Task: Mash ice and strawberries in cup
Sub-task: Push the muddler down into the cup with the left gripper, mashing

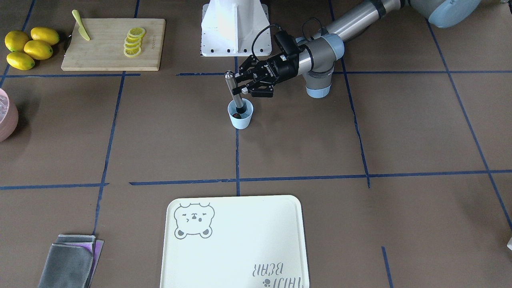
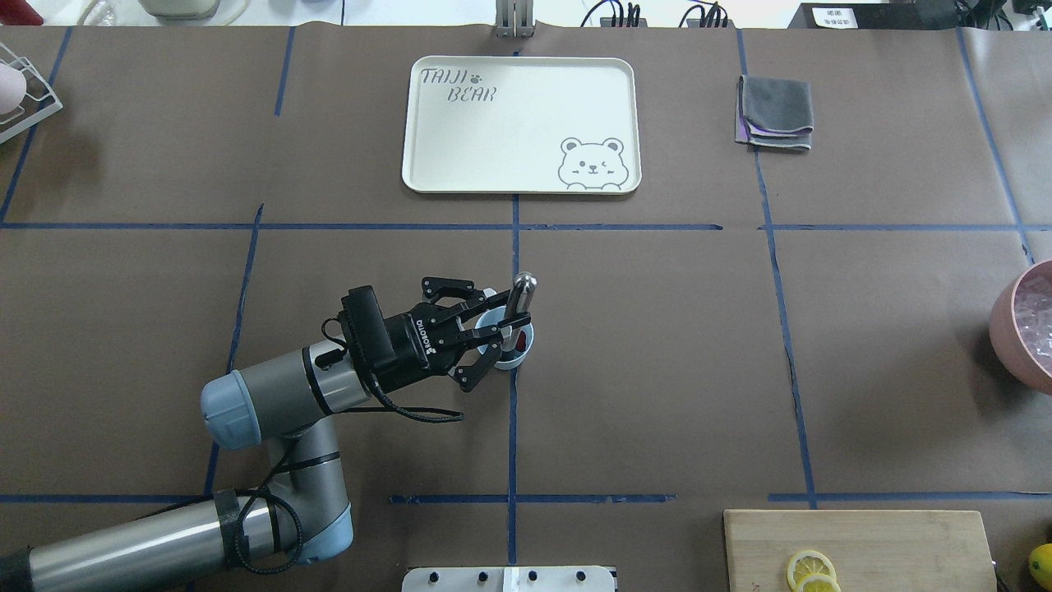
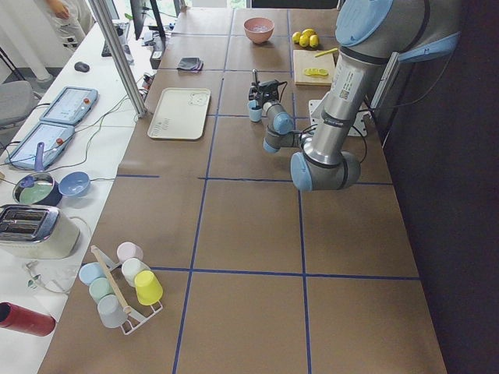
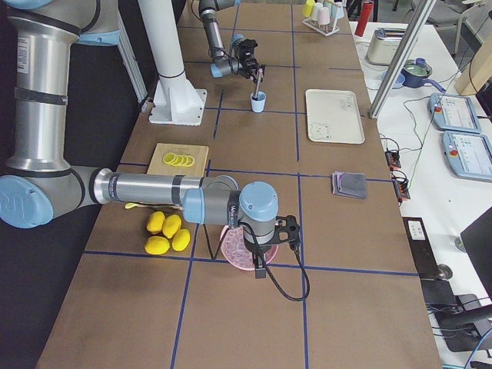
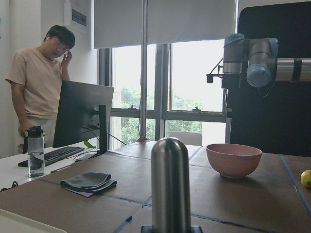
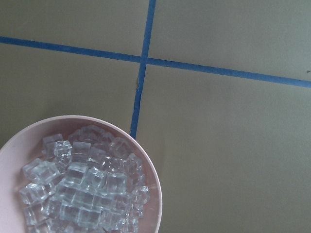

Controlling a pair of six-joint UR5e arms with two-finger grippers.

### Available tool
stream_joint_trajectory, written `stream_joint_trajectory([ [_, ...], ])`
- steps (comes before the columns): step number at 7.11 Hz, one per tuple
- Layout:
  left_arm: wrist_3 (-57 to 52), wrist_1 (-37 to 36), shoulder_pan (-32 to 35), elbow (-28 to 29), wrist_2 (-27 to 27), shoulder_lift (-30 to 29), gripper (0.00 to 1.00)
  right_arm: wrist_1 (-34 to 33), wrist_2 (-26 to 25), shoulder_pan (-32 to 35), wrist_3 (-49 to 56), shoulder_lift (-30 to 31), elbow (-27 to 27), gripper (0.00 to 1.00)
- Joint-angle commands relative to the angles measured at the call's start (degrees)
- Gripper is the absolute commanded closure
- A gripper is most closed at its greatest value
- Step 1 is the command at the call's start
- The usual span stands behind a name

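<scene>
Jaws on the left gripper (image 2: pixel 496 329) look clamped around the shaft of the steel muddler (image 1: pixel 232 86), partway up it. The muddler's dark head is down inside the cup (image 1: pixel 241 119), which sits right under that gripper. The strawberry (image 1: pixel 237 116) is a dark red blob at the bottom of the cup, just beside the muddler head. I can't make out any ice in the cup itself.

For the mashing, I'd go straight down with short presses and maybe a little twist, because the cup is a light plastic thing and nothing is bracing it. The muddler looks a bit tilted in the front view, so I'd straighten it over the middle of the cup first. A slanted push against the wall could skid or tip the cup.

Beyond the cup, on the side away from the robot, is the bear tray (image 1: pixel 240 248). Well off to the cup's right is the pink bowl (image 6: pixel 156 204), full of ice (image 6: pixel 82 194). The right gripper (image 4: pixel 260 260) hangs over that bowl, and it's wide open and holding nothing.
</scene>
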State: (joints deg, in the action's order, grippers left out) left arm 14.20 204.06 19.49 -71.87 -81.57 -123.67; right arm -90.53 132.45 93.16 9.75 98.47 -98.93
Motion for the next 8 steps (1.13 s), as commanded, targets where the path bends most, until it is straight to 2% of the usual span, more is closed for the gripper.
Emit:
stream_joint_trajectory([
  [1, 0.73, -0.50, 1.60, -3.26, -0.08, -0.16, 1.00, 0.00, 0.09, 0.00, 0.01, -0.03, -0.04, 0.00],
  [2, 1.09, -1.11, 2.65, -5.02, -0.08, -0.16, 1.00, 0.00, 0.09, 0.00, -0.08, -0.03, -0.12, 0.00],
  [3, 2.48, -5.12, 3.45, -7.30, -0.08, 0.10, 1.00, 0.00, 0.09, 0.00, -0.08, -0.03, -0.04, 0.00],
  [5, 3.02, -19.67, 4.95, -16.86, -0.44, 1.41, 1.00, 0.00, 0.00, 0.00, 0.01, -0.03, -0.04, 0.00],
  [8, 3.02, -47.34, 6.08, -29.69, -0.52, 2.64, 1.00, 0.00, 0.09, 0.00, -0.08, -0.03, 0.49, 0.00],
])
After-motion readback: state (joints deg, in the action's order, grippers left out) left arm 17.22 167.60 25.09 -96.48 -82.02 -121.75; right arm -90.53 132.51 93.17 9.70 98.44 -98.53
